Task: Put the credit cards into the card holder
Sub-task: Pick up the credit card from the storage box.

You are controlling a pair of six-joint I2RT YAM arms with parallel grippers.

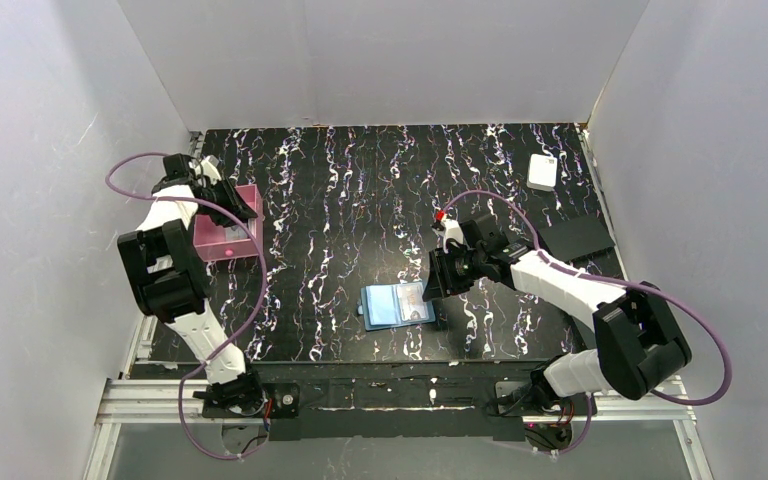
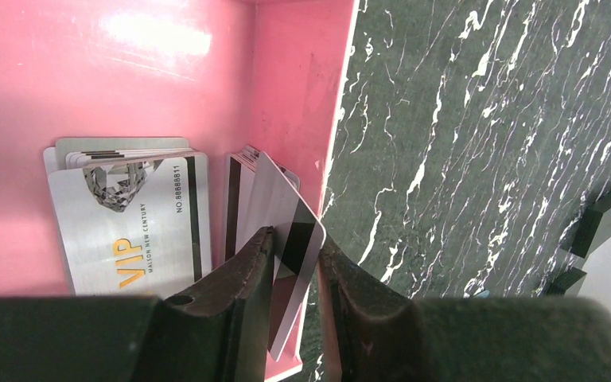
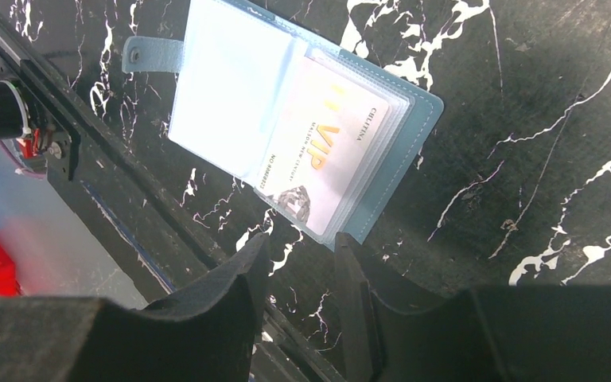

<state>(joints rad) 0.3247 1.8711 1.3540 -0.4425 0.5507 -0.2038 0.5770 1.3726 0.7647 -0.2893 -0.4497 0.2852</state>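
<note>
We log left gripper [image 2: 296, 239] narrow astride tilted pale plastic credit card [image 2: 274, 191] in pink square tray [image 2: 294, 72], grip unclear | right gripper [image 3: 301, 243] half-open, empty; we judge it waits to steady teal folding card holder [image 3: 231, 95].

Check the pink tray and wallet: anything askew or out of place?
One card stands tilted on edge between the left gripper's fingers, raised out of the right-hand stack by the pink tray's wall; that looks like the pick, not a fault. The card holder lies open and flat. Nothing spilled.
</note>
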